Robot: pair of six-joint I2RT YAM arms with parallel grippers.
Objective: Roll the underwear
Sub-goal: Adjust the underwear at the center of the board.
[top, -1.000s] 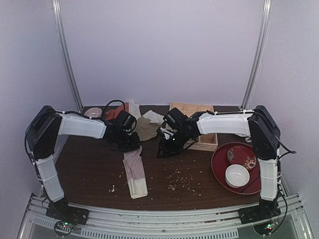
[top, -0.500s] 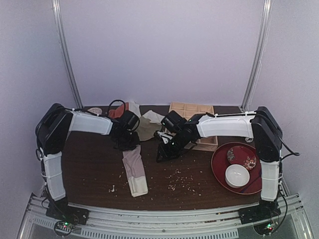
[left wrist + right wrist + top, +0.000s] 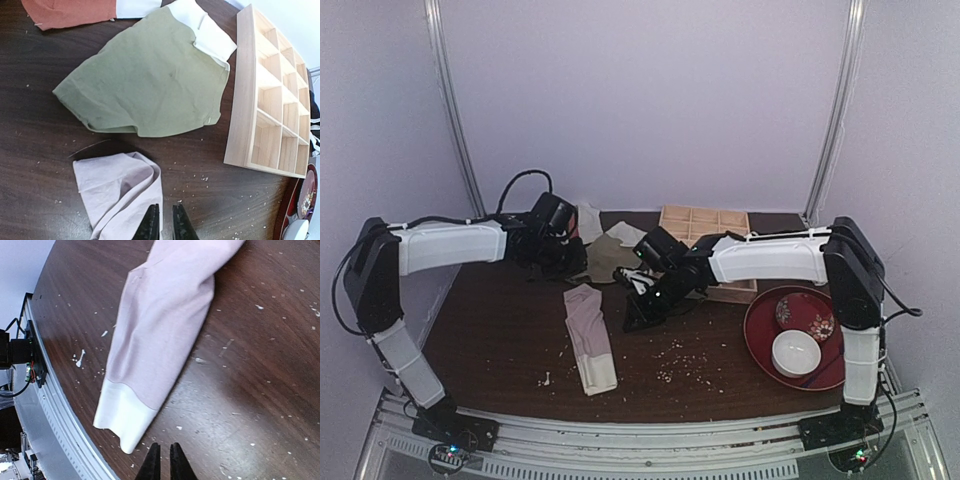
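Reaching across from its base at the near left corner, the left arm (image 3: 450, 245) folds sharply at the elbow. Its white forearm runs level toward the right, along the back of the table (image 3: 490, 340). The wrist tips downward, and the left gripper (image 3: 163, 222) hangs over the far end of the underwear (image 3: 588, 335). Its fingers are drawn almost together, with only a thin slit between the tips and no cloth caught in them.

The right arm (image 3: 770, 258) stands upright from the near right corner. From the elbow its forearm stretches left, past the front of the wooden compartment box (image 3: 705, 222), and the wrist slopes down toward the tabletop. The right gripper (image 3: 161, 460) sits low, just right of the underwear. Its fingertips are nearly pressed together and hold nothing. Whether they touch the wood I cannot tell.

The underwear lies flat as a long folded strip near the middle of the table, running from back to front. The white waistband (image 3: 122, 415) is at the near end and the mauve end is rumpled below the left gripper. An olive-green cloth (image 3: 150, 85) is spread just behind it, with an orange-red cloth (image 3: 70, 12) farther back. A red tray (image 3: 760, 340) holding a white bowl (image 3: 796, 352) sits by the right arm, and crumbs (image 3: 680, 360) are scattered on the dark wood.
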